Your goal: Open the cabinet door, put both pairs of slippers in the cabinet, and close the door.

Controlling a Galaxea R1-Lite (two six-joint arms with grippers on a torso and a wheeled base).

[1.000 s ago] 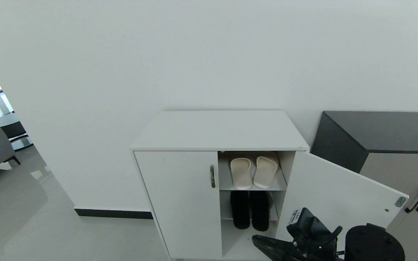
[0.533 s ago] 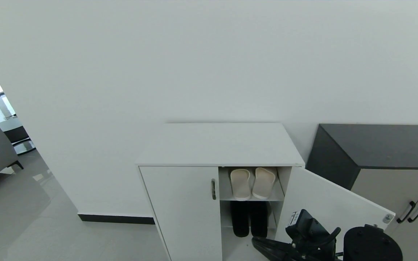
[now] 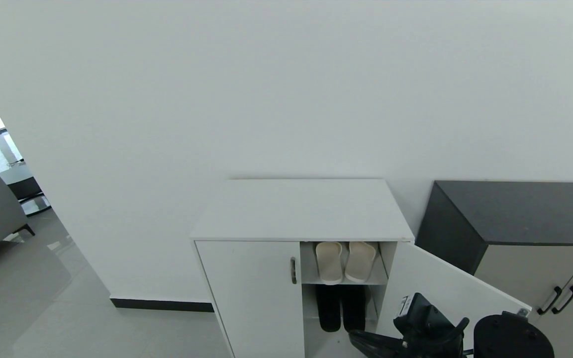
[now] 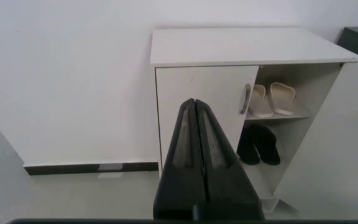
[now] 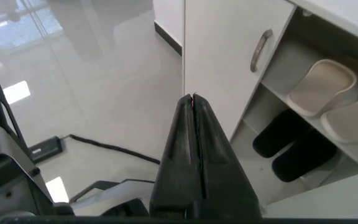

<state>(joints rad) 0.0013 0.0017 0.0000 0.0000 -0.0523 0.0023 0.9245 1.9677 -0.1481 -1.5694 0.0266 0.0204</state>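
Jaws pressed together and empty on both arms, I hold the left gripper (image 4: 195,101) and the right gripper (image 5: 193,97) short of the white cabinet (image 3: 301,209), which stands ahead of them against the wall. Beyond the jaws, the cream slippers (image 3: 345,259) lie side by side on the upper shelf (image 3: 380,279), and the black slippers (image 3: 341,308) sit on the level below, both pairs inside the open compartment. Opening and loading look finished to me. What remains is the closing: the open door (image 3: 445,293) stands swung wide, near the right gripper, while the shut door (image 3: 251,293) with its handle (image 3: 293,270) faces the left gripper. As far as I can tell, neither gripper touches the open door, so I judge the last step not yet begun. It should take a push on that door until it meets the frame.
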